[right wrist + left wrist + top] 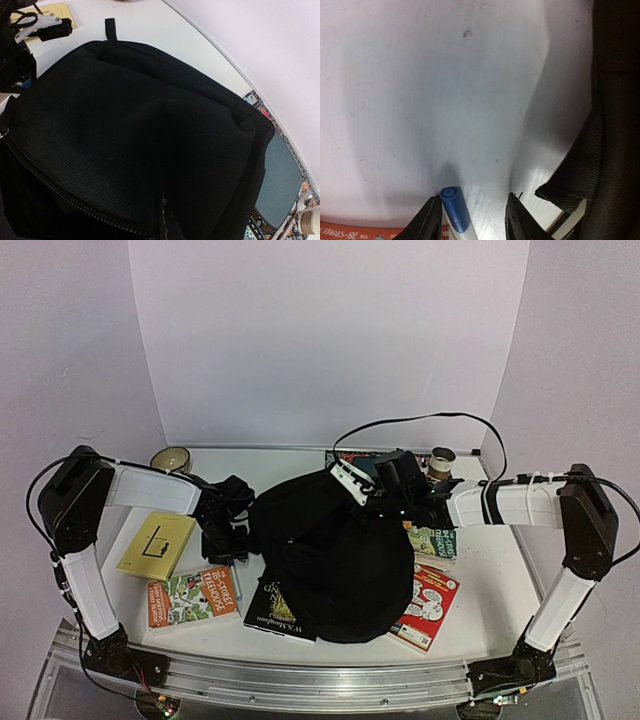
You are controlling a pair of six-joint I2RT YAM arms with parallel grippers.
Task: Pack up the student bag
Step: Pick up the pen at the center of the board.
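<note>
1. Top external view puts the student bag [335, 560] in the middle of your table [500, 585]. It is slumped over several books: a black book [278, 612] shows at its near-left edge, a red and white book [425, 606] at its near-right, and a green book [436, 542] on its right side
2. Your left gripper [222, 532] is low at the table just left of the bag, between it and a yellow book [157, 543]. An orange book [193, 597] lies nearer the bases
3. Left wrist view shows you that claw standing open. Its fingers [426, 220] straddle a blue-capped pen [454, 206] lying on the white tabletop. The pen is close against the finger on the left of that view, with a clear gap to the other finger. A black strap [600, 150] of the bag runs down the right edge
4. Your right gripper [380, 502] sits at the bag's far upper edge with its claw closed. You cannot tell whether fabric is pinched in it. Its wrist view shows the bag's black mesh and a zipper [75, 200]
5. A bowl [172, 458] stands at the far left corner
</note>
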